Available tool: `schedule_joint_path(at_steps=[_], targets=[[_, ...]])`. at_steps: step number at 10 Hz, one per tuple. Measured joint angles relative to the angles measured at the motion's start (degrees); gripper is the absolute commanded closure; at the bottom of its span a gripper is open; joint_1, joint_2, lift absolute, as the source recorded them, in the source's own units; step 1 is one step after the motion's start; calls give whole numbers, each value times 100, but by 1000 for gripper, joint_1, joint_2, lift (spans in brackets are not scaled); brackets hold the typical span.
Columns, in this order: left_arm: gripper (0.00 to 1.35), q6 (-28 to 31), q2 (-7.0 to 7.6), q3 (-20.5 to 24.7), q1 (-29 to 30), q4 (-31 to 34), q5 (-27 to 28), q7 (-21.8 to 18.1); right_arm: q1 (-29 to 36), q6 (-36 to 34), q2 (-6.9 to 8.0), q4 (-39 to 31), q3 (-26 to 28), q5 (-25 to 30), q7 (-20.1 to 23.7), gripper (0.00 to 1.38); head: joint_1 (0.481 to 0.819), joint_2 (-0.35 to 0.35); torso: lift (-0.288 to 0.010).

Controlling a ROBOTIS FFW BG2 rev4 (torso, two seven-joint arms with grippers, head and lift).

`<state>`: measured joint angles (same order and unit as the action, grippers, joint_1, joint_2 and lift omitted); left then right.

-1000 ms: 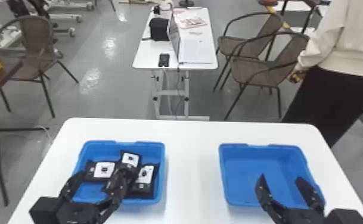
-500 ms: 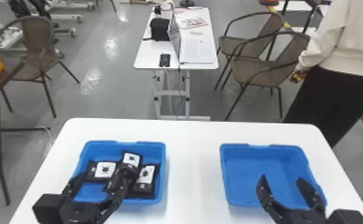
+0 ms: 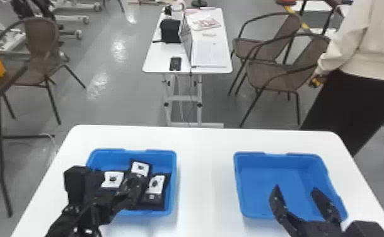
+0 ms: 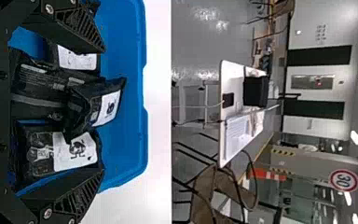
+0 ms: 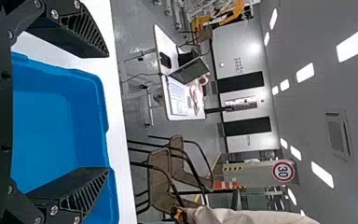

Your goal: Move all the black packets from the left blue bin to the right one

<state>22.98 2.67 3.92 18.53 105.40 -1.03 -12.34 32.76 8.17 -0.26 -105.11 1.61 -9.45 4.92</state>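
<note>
Head view, clock faces laid flat, 12 at the far side. White worktop (image 3: pixel 205 176) carries two blue bins; the right bin (image 3: pixel 287 176) sits at 3 o'clock from the left bin (image 3: pixel 174 170), apart from it. Black packets: all those seen lie in the left bin. White labels noted on one at 9 o'clock (image 3: pixel 112 179), one at 12 (image 3: pixel 140 168), one at 3 (image 3: pixel 156 186). Left wrist view adds a darker packet (image 4: pixel 42 81) among them, the 12 o'clock one overlapping it.

Left gripper (image 3: pixel 120 181): over its bin, arm from 7 o'clock; jaws wide apart, packets between. Right gripper (image 3: pixel 296 189): over the right bin's 5 o'clock part, jaws apart.
</note>
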Motion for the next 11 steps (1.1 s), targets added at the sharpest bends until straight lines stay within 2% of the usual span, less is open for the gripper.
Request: schedule_joint_path(at_steps=[1,2,3,5,7,8,11], targets=[[117,479,-62,-8,-263,-56,250,21,-32,0,-36,24,-28,-46,0,154,695,5,0],[140,998,-192,22,-544,-155,577,12,-53,0,-64,48,-47,-95,0,154,695,12,0],[176,1332,-249,64,-880,-404,874,-148,-72,0,-77,67,-56,-126,0,154,695,20,0],[186,1700,-258,8,-1615,-1237,1005,-435,-129,0,-131,115,-99,-191,0,154,695,13,0],[186,1844,-159,-148,-2181,-2067,770,-546,-213,-12,-244,174,-187,-280,0,154,695,-7,0],[186,1861,-126,-215,-2362,-2328,798,-582,-243,-16,-266,191,-210,-298,0,154,695,-10,0],[199,2034,-177,-202,-2704,-2908,1116,-622,-278,-35,-271,234,-232,-356,0,154,695,0,0]])
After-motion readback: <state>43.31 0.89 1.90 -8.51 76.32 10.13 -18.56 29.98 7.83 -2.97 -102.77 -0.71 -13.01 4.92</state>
